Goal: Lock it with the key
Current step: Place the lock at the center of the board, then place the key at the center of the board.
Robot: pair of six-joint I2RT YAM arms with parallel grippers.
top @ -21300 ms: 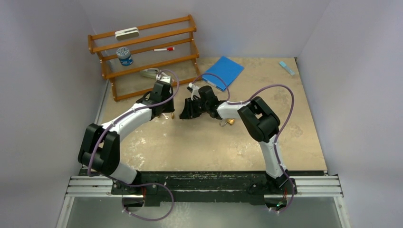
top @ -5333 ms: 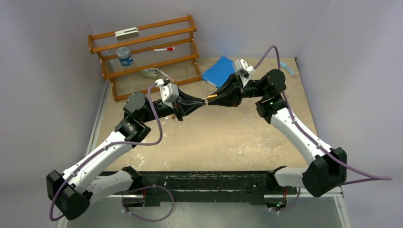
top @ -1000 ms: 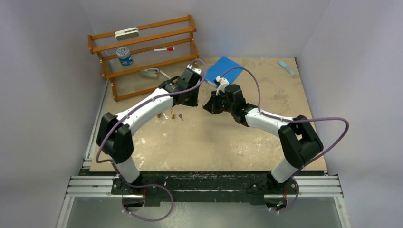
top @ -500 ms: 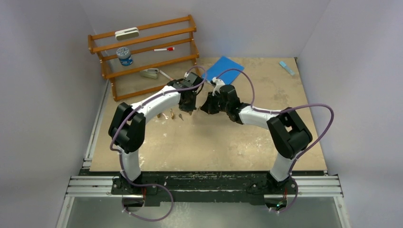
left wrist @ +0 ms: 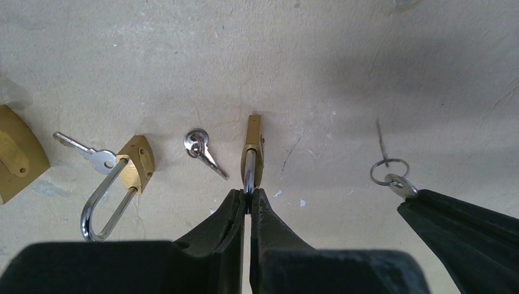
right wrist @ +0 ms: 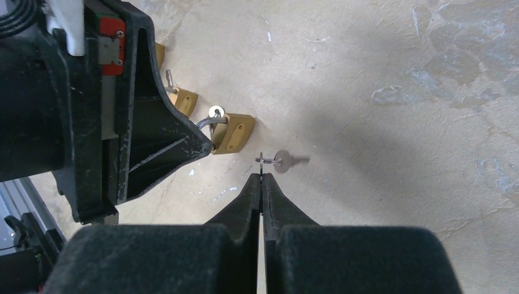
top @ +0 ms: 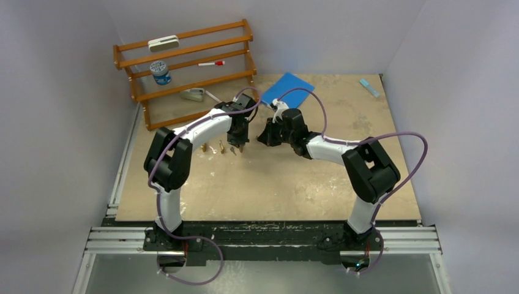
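Note:
My left gripper [left wrist: 248,196] is shut on the silver shackle of a brass padlock [left wrist: 254,138], which hangs edge-on just above the table. My right gripper [right wrist: 261,177] is shut on a small silver key [right wrist: 284,160], held a little to the right of that padlock [right wrist: 234,133]. In the left wrist view the key [left wrist: 401,185] and its ring show at the right finger's tip. In the top view the left gripper [top: 240,144] and right gripper [top: 262,139] face each other closely at the table's middle back.
An open brass padlock [left wrist: 136,164], two loose keys [left wrist: 85,153] [left wrist: 199,147] and a third brass padlock [left wrist: 15,153] lie left of the held one. A wooden rack [top: 183,67] stands back left. A blue notebook [top: 287,90] lies behind the grippers.
My left gripper has come down and nearer with the padlock, its arm folding in. My right gripper has shifted slightly with the key.

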